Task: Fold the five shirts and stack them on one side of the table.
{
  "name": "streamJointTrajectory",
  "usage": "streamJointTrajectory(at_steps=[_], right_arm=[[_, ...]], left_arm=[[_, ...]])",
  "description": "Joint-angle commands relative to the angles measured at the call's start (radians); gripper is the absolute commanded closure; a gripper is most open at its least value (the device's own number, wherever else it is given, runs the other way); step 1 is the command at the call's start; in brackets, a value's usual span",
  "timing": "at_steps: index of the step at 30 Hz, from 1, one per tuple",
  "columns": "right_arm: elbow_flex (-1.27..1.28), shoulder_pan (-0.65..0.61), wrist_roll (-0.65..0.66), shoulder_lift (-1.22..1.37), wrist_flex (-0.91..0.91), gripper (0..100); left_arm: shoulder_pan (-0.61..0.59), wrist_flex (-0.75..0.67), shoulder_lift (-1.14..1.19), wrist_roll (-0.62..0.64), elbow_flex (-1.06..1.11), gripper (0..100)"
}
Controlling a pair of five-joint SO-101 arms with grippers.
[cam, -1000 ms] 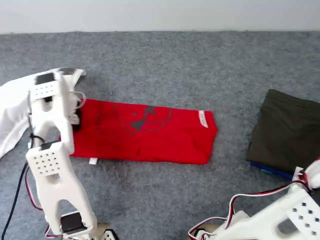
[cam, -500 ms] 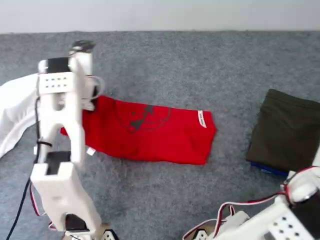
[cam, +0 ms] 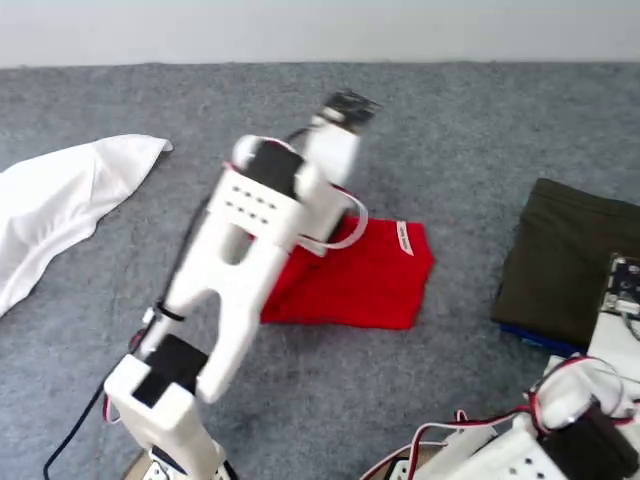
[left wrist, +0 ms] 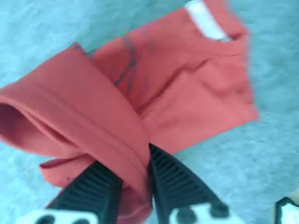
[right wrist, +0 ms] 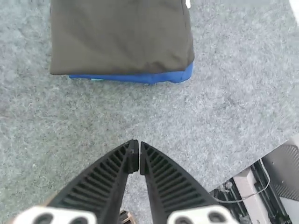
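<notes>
The right end effector (right wrist: 139, 156), pressed together, is idling just before the dark folded stack (right wrist: 119, 35). Left of that stack, the left end effector (left wrist: 135, 165) is pinching the hem of the red shirt (left wrist: 187, 93), holding it doubled over for folding. Farthest left, the white shirt (cam: 70, 195) is waiting.

Closed jaws near dark folded shirt (right wrist: 119, 35) atop blue shirt (right wrist: 133, 76)

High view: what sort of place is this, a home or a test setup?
Most likely a robot test bench: a grey felt-covered table, two white arms mounted at its edge, and a red shirt, white shirt and folded dark shirt laid out.
</notes>
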Motion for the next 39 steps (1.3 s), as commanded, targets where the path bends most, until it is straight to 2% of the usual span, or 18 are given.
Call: streamJointTrajectory(at_steps=[1, 6, 14, 20, 27, 30, 35, 39], right_arm=[[-0.003, -0.007, 0.008, -0.005, 0.039, 98.3], [-0.003, -0.007, 0.008, -0.005, 0.039, 98.3], [-0.003, -0.007, 0.008, -0.005, 0.039, 98.3], [-0.003, -0.007, 0.008, -0.005, 0.039, 98.3], [-0.003, -0.004, 0.008, -0.005, 0.039, 98.3], [-0.003, -0.004, 0.008, -0.005, 0.039, 98.3], [-0.003, -0.005, 0.008, -0.005, 0.039, 98.3], [-0.003, -0.007, 0.008, -0.005, 0.039, 98.3]], left_arm=[[0.095, -0.051, -0.044, 0.017, -0.004, 99], [0.163, -0.129, 0.051, 0.023, -0.01, 99], [0.183, -0.219, 0.132, 0.017, -0.012, 98], [0.181, -0.212, 0.127, 0.023, -0.015, 81], [0.173, -0.058, 0.129, -0.02, -0.136, 80], [0.117, -0.012, 0.13, -0.02, -0.166, 84], [-0.052, -0.034, 0.17, -0.043, -0.163, 99], [-0.124, -0.066, 0.284, -0.115, -0.166, 99]])
